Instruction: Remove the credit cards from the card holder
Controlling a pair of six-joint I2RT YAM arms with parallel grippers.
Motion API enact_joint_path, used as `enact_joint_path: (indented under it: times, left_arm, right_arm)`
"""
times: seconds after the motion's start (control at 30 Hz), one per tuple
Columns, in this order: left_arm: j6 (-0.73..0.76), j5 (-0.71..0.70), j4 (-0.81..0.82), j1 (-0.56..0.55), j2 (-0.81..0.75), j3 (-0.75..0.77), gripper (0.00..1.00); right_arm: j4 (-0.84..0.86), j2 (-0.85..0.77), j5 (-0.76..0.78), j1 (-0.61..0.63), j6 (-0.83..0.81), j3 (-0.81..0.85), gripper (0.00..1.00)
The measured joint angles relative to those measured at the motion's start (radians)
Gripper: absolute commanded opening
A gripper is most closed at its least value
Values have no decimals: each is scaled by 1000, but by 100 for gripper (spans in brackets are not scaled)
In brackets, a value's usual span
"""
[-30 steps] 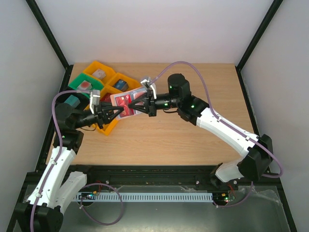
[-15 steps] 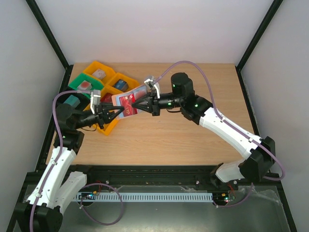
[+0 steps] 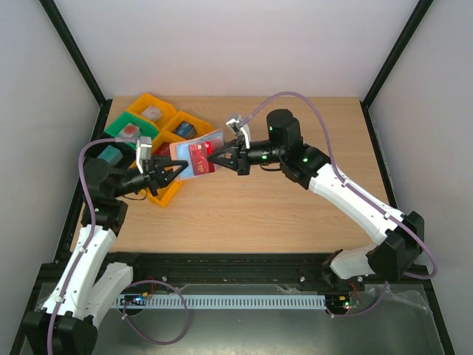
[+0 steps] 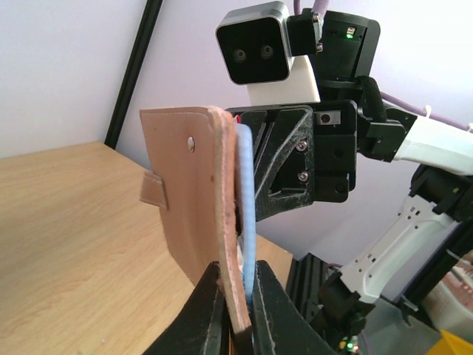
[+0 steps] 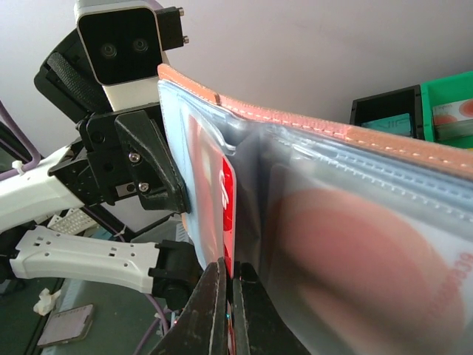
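Observation:
The tan leather card holder (image 3: pixel 183 154) hangs open in the air between both grippers, above the table's left half. My left gripper (image 3: pixel 178 171) is shut on its left edge. In the left wrist view the jaws (image 4: pixel 240 296) clamp the leather flap (image 4: pixel 185 200) and a light blue sleeve (image 4: pixel 248 185). My right gripper (image 3: pixel 219 156) is shut on a red credit card (image 3: pixel 200 157) sticking out of the holder. In the right wrist view the jaws (image 5: pixel 229 277) pinch this red card (image 5: pixel 228 196) beside the clear sleeves (image 5: pixel 355 244). Other cards are hidden inside.
Yellow (image 3: pixel 148 97), green (image 3: pixel 114 124) and black trays with small coloured blocks sit at the back left, just behind the held holder. Another yellow tray (image 3: pixel 164 198) lies under my left gripper. Black frame posts stand at the table's corners.
My right gripper has drawn back to the right, and more of the red card shows out of the holder. My left gripper has kept its hold and barely moved.

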Motion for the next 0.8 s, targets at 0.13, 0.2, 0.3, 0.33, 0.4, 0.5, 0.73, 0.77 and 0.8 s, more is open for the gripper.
enact_joint_path:
  times: [0.13, 0.2, 0.3, 0.33, 0.4, 0.5, 0.73, 0.77, 0.8]
  left_arm:
    - [0, -2, 2, 0, 0, 0, 2]
    - [0, -7, 1, 0, 1, 0, 2]
    - [-3, -30, 1, 4, 1, 0, 2]
    - [-4, -40, 1, 6, 1, 0, 2]
    - [-5, -54, 1, 12, 1, 0, 2]
    - [-2, -63, -2, 14, 0, -4, 2]
    - [5, -77, -31, 14, -7, -50, 2]
    - [6, -81, -38, 14, -7, -55, 2]
    - [6, -85, -43, 14, -7, -59, 2]
  right_arm:
    - [0, -1, -4, 0, 4, 0, 2]
    - [-2, -2, -3, -1, 1, 0, 2]
    - [-16, -7, -1, -13, -9, 0, 2]
    - [-24, -13, 1, -24, -9, 0, 2]
    - [-31, -24, 5, -45, -9, 0, 1]
    - [-40, -50, 13, -74, -9, 0, 2]
    - [-57, -100, 47, -127, -15, 0, 2]
    - [-66, -104, 55, -135, -17, 0, 2]
    - [-76, -109, 63, -145, -20, 0, 2]
